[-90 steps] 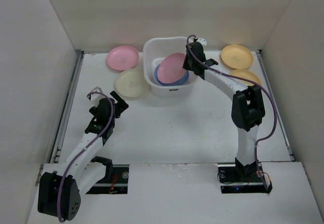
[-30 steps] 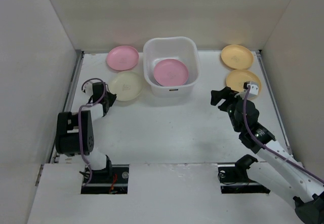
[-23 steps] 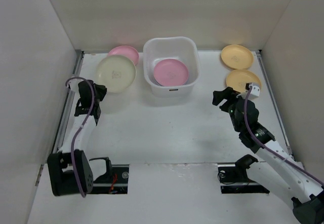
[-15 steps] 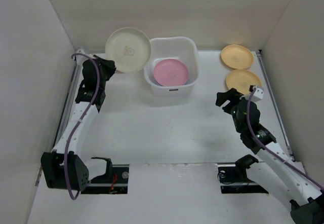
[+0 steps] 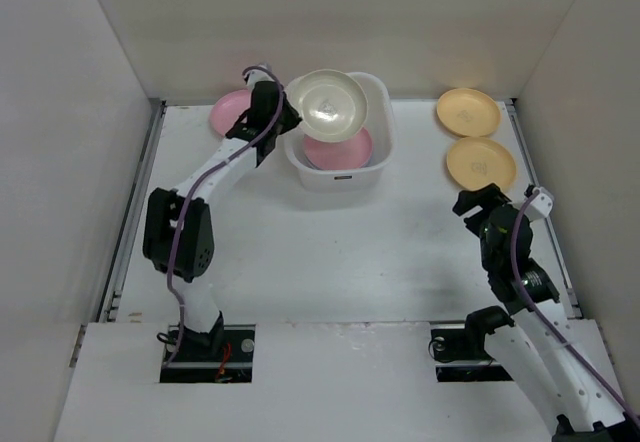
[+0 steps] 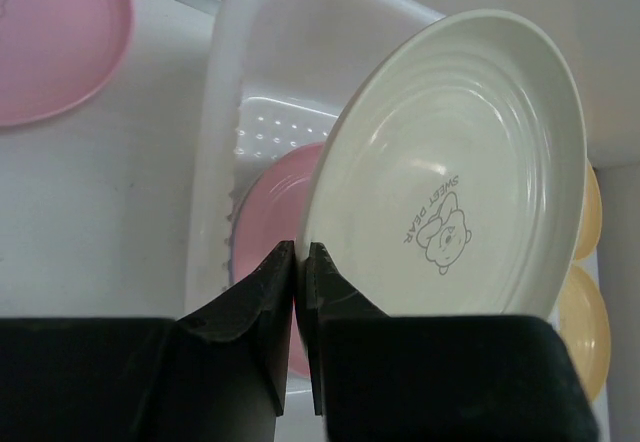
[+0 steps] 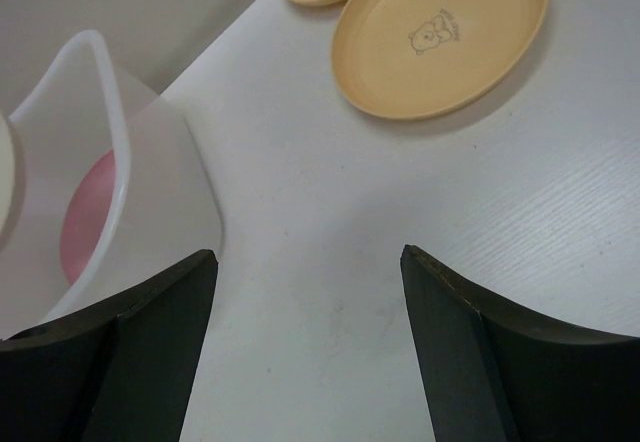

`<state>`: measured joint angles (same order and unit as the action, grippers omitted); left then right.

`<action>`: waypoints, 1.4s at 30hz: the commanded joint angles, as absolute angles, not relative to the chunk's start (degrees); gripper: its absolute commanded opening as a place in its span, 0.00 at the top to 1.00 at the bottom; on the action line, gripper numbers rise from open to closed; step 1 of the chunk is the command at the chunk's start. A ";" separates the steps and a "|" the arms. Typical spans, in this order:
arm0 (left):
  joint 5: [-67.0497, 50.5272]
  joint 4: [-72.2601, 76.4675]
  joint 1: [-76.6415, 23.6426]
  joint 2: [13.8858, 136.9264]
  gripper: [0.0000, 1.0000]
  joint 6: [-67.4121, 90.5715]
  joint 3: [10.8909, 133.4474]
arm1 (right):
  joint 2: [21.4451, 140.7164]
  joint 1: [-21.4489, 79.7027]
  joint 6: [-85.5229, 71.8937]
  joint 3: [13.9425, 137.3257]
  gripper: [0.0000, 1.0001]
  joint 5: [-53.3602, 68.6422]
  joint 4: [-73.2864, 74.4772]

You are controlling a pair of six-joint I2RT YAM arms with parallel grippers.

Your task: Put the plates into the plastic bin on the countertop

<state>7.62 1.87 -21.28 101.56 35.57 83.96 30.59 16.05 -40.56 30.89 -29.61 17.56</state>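
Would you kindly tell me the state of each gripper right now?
Left gripper: shut on the cream round plastic plate.
Right gripper: open, holding nothing.

A robot test booth in a lab: plain white walls (image 5: pixel 60 162) box in a matte white countertop (image 5: pixel 330 252). The left arm (image 5: pixel 212 167) and right arm (image 5: pixel 518 280) are bolted at its near edge, with purple cables (image 5: pixel 514 250) running along them.

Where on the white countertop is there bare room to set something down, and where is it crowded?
Bare: the wide middle stretch of white countertop between the translucent white plastic bin and the near edge. Crowded: the back row, with a round pink plastic plate, the bin with the left claw holding a cream plate over it, and two yellow-orange plates.
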 commanded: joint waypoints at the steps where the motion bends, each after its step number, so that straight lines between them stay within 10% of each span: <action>1: 7.56 2.90 -23.15 105.10 0.94 32.61 91.92 | 29.88 15.42 -41.75 30.85 0.20 -30.15 18.28; 18: 8.53 -6.77 -25.71 120.14 0.75 24.62 105.91 | 34.71 5.76 -46.14 29.80 0.20 -26.98 16.53; 28: 11.16 -3.43 -29.74 109.00 0.00 16.80 101.78 | 45.86 -2.23 -51.76 28.22 0.20 -22.33 11.61; 42: 21.26 9.04 -34.94 73.94 0.00 19.15 62.79 | 71.79 -17.97 -57.91 32.96 0.23 -10.12 -2.02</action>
<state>15.68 5.17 -35.48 77.23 17.67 71.48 69.28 -16.14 -55.64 29.67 -13.98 4.62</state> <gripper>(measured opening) 0.997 0.774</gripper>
